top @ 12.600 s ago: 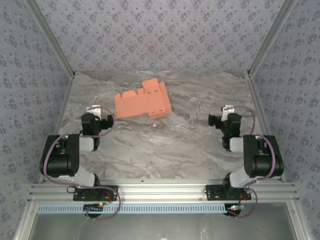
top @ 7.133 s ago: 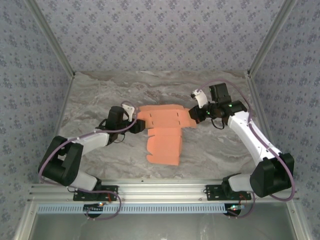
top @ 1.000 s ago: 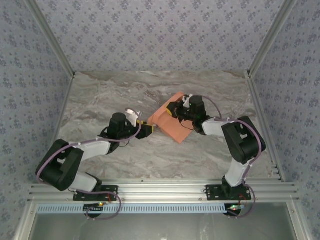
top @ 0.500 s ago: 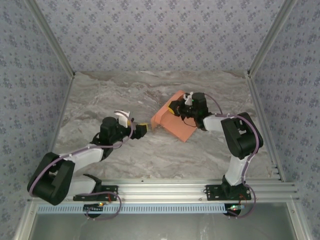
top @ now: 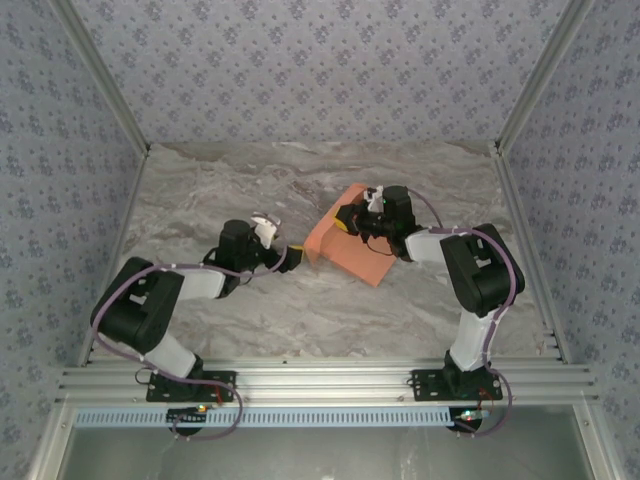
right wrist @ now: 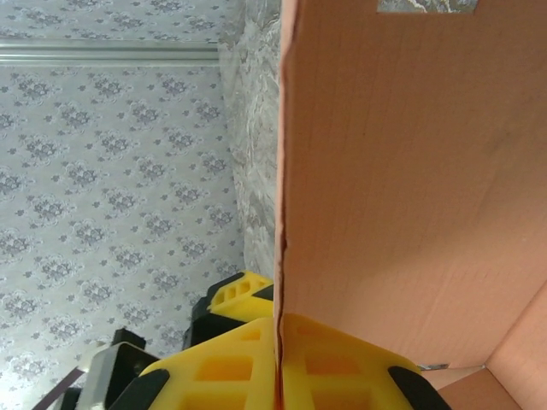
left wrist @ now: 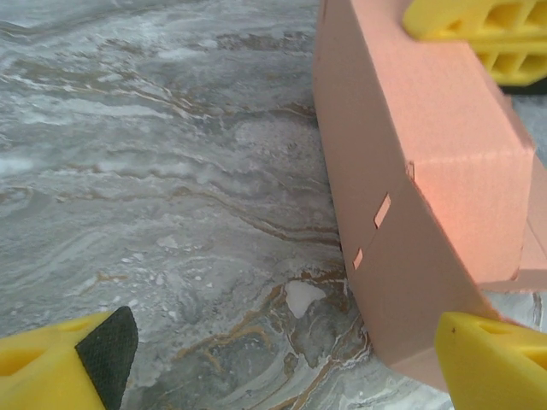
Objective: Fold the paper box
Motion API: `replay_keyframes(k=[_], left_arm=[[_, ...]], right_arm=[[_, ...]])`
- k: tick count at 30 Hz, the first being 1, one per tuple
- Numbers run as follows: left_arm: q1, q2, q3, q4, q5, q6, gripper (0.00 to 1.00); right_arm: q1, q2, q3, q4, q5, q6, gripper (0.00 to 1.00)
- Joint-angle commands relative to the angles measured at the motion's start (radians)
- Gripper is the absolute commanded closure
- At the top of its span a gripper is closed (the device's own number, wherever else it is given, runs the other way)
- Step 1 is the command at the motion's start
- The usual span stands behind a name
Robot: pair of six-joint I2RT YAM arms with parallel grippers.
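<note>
The paper box [top: 352, 248], orange-salmon card, stands partly folded and tilted in the middle of the marble table. My right gripper [top: 346, 216] is shut on its upper wall; in the right wrist view the yellow pads [right wrist: 231, 367] pinch the thin card edge of the paper box [right wrist: 410, 171]. My left gripper [top: 297, 257] is open at the box's near left corner. In the left wrist view the left gripper [left wrist: 282, 376] has its yellow fingertips [left wrist: 60, 363] spread wide, with the paper box [left wrist: 419, 179] standing by the right tip and bare table between them.
The marble table [top: 200, 200] is walled by patterned panels with metal posts at the back corners. An aluminium rail [top: 320, 385] runs along the near edge by the arm bases. Free room lies left and right of the box.
My left jaws are still open wide and the left arm drew back, then returned to the box's left corner. The right gripper has closed on the box; the box has moved and tilted.
</note>
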Motion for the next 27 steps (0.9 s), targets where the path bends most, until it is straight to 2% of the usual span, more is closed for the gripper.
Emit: replay_keyframes(k=[1,6,11,16,22,25,27], left_arm=[[-0.03,0.045,-0.019,0.161,0.088,0.04,0.08],[-0.072,0.082,-0.03,0.269,0.075,0.006,0.08],[-0.139,0.121,0.024,0.24,0.002,0.024,0.11],[-0.162,0.182,0.062,0.251,-0.064,0.004,0.25],[-0.167,0.2,0.062,0.275,-0.061,-0.043,0.53],[-0.179,0.189,0.057,0.256,-0.062,-0.041,0.6],[-0.192,0.176,0.051,0.24,-0.056,-0.041,0.59]], right_arm=[[-0.008,0.007,0.006,0.004,-0.031,-0.001,0.92],[-0.011,0.008,-0.001,0.038,-0.036,0.018,0.92],[-0.016,0.008,-0.014,0.044,-0.044,-0.007,0.92],[-0.036,0.003,-0.066,0.107,-0.048,0.007,0.92],[-0.038,0.0,-0.093,0.125,-0.04,0.01,0.92],[-0.036,0.003,-0.099,0.135,-0.034,0.015,0.92],[-0.033,0.005,-0.099,0.136,-0.033,0.015,0.92]])
